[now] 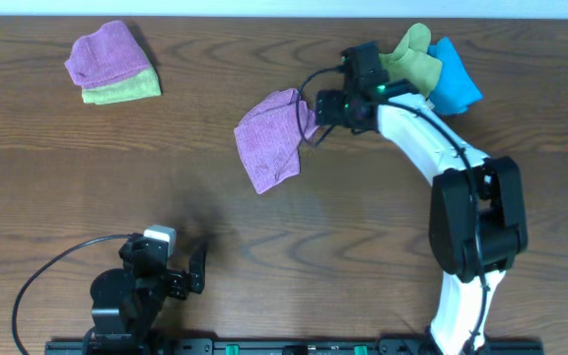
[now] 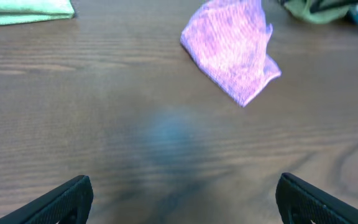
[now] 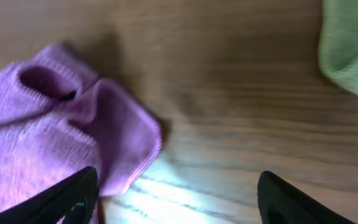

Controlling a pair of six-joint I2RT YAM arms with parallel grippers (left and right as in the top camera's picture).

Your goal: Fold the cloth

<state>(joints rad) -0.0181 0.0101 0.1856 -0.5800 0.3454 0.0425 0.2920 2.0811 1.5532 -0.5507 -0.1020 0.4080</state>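
Presently right tool (image 3: pixel 176 185) stands wide at the crumpled cloth (image 3: pixel 39 127) edge, gripping nothing; left tool (image 2: pixel 184 190) wide, unloaded

The left arm (image 1: pixel 126 291) sits folded low at the near left, its left tool (image 2: pixel 182 196) pointing toward the far side with fingers spread wide. The right arm (image 1: pixel 417 133) stretches from the near right to the far middle, where the right tool (image 3: pixel 176 193) points down with its fingers parted.

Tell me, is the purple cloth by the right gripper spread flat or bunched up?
Bunched up: the cloth lies rumpled, with raised folds and an open pocket along one edge.
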